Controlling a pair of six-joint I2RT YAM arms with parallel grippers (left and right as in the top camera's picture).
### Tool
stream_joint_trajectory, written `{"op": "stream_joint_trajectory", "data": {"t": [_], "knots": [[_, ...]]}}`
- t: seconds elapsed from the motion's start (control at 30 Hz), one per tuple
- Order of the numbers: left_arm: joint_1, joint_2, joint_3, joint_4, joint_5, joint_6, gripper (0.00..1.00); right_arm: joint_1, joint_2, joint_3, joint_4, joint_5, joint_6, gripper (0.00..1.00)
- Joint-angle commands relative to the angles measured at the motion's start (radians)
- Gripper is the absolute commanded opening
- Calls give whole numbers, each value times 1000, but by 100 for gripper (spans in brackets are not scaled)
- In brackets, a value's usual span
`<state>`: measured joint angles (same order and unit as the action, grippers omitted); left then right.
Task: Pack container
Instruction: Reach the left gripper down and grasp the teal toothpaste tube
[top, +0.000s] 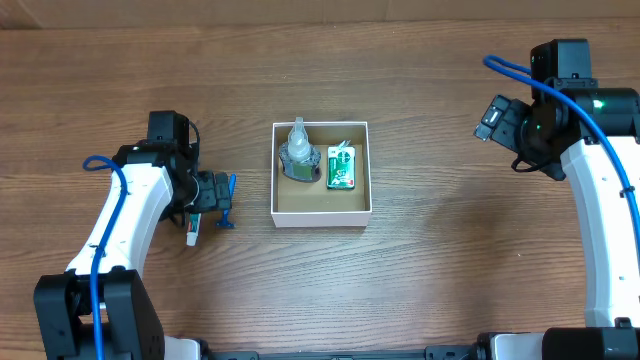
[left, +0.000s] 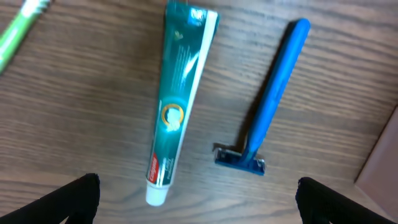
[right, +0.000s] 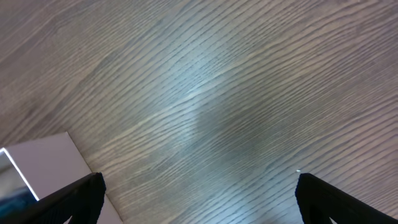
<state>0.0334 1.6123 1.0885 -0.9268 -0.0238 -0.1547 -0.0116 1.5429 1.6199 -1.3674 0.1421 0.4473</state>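
1. The container (top: 320, 220) is sitting flat near the middle of the table (top: 450, 280), between your two arms, with its open side facing up.
2. Inside it, a clear bottle (top: 298, 155) is lying on the left half and a green and white packet (top: 341, 167) is lying just beside it on the right. The front strip of the tan floor is showing bare.
3. Your left gripper (left: 199, 200) is hovering over the table left of the container. Its jaws are standing spread wide and are pinching nothing.
4. Under that gripper, a toothpaste tube (left: 177, 106) and a blue razor (left: 273, 87) are lying side by side on the wood, apart from each other. The tube's white cap and the razor's head are pointing toward the fingers (left: 81, 198).
5. A green handle (left: 18, 31) is showing at the top left corner of the left wrist view, cut off by the frame; you cannot tell what it is.
6. Your right gripper (right: 199, 200) is hanging over bare wood well to the right of the container. Its jaws are also standing spread, with nothing between them.
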Motion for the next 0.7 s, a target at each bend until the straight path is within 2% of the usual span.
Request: {"op": "stream_joint_trajectory", "data": {"t": [0.0, 0.17, 0.4, 0.67], "knots": [[5, 3, 13, 23, 6, 52, 100, -1, 5, -4, 0, -5, -35, 100], [13, 3, 13, 31, -12, 73, 100, -1, 5, -4, 1, -5, -60, 100], [70, 10, 11, 34, -9, 35, 100, -1, 5, -4, -1, -5, -60, 100], [77, 124, 11, 90, -9, 43, 100, -1, 5, -4, -6, -5, -63, 100]]}}
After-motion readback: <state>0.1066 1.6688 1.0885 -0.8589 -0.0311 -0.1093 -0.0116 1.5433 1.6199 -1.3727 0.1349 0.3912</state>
